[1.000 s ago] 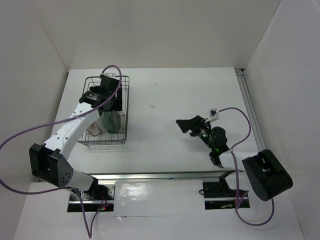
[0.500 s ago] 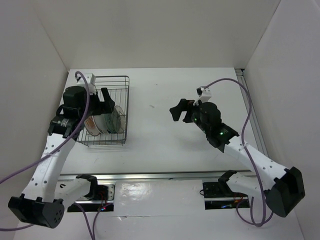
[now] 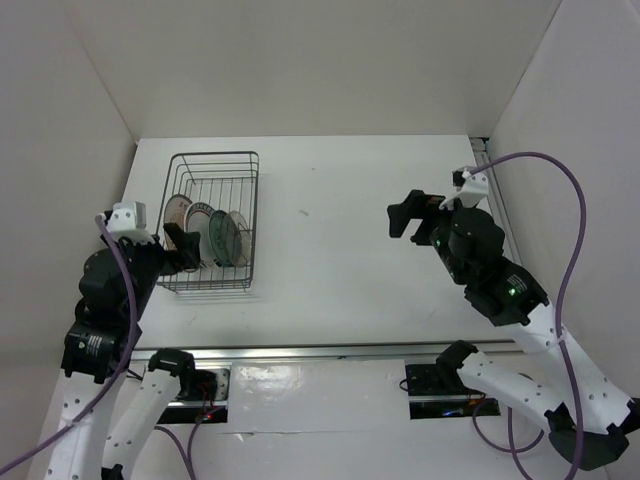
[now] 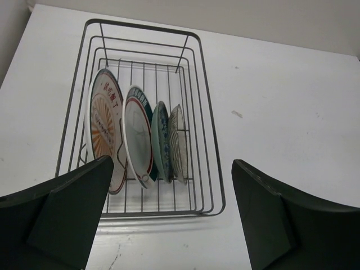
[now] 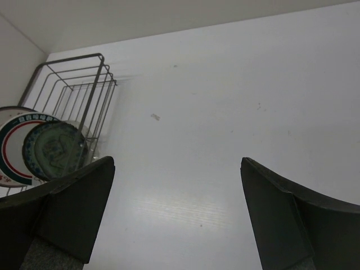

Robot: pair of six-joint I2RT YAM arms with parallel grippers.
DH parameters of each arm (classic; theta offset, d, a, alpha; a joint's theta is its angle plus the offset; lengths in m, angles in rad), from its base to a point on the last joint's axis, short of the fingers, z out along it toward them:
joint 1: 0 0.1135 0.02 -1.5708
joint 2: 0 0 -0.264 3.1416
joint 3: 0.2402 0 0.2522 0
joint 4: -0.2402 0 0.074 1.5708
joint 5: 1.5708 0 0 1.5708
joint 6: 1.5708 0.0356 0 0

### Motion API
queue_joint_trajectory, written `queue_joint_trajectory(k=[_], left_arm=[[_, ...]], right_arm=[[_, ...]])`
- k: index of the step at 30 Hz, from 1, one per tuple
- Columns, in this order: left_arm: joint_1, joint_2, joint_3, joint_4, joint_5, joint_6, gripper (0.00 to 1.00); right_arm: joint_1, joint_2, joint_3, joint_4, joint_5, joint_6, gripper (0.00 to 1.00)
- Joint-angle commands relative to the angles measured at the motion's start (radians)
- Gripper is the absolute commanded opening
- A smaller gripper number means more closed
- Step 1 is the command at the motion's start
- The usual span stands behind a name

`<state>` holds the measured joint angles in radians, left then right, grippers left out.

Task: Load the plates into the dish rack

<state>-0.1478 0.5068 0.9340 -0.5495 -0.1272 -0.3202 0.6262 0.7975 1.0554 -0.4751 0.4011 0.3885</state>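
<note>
Yep, four plates (image 4: 138, 143) standing on edge side by side in the dish rack (image 4: 152, 73) by the left edge of the tabletop (image 4: 281, 112); left gripper (image 4: 174, 216) and right gripper (image 5: 177, 214) spread wide.

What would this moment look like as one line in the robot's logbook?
plates: four upright in dish rack | left gripper: open, empty | right gripper: open, empty | task: appears done

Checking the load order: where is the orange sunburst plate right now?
In the left wrist view, the orange sunburst plate stands leftmost in the dish rack, beside the green-and-red-rimmed plate.
</note>
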Motion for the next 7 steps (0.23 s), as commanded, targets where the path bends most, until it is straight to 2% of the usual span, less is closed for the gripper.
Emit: queue_joint_trajectory(k=[1, 7], left_arm=[[-0.007, -0.027, -0.023, 0.014, -0.051, -0.011, 1.00], [-0.016, -0.007, -0.050, 0.023, -0.016, -0.011, 1.00]], right_arm=[[0.007, 0.002, 0.031, -0.112, 0.045, -0.034, 1.00], [0.007, -0.009, 0.018, -0.100, 0.054, -0.034, 1.00]])
